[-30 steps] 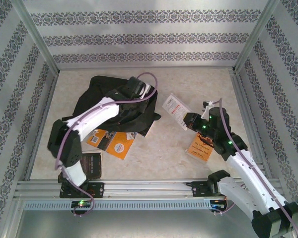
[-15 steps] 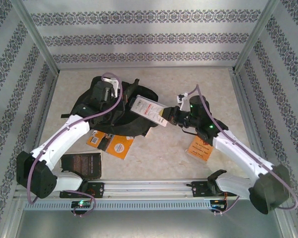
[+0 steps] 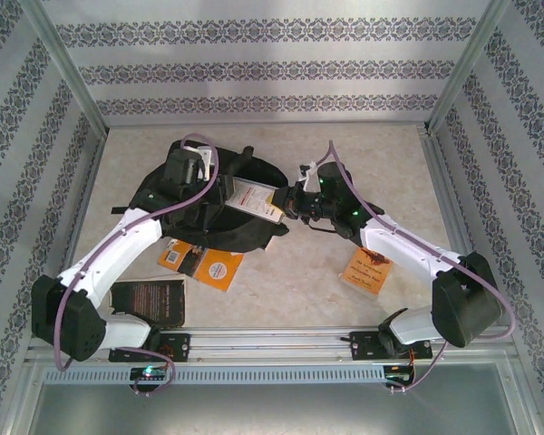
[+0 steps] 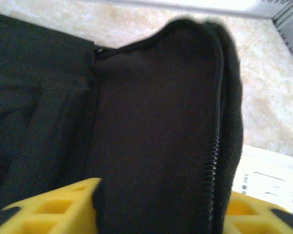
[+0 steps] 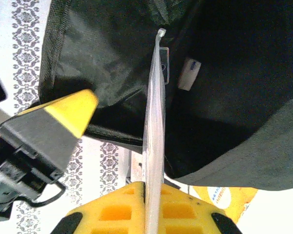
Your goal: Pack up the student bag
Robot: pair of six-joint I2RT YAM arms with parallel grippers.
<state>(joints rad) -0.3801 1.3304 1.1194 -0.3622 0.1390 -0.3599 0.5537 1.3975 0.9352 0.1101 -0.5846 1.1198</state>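
At centre frame the right gripper point(image 3: 290, 203), clamped on a flat white packet point(image 3: 254, 197), reaches the black student bag point(image 3: 240, 234), while the left gripper point(image 4: 161, 192) straddles its zipped rim, jaws spread.

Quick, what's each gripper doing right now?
Left gripper: fingers apart around the student bag edge; grip cannot be told.
Right gripper: closed, holding the flat packet.

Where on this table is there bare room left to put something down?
Free: the far right corner of the table, beyond the right arm; the near middle between the orange booklet and the orange card. Crowded: at the student bag, where the left gripper and the right gripper, holding a white packet, meet.
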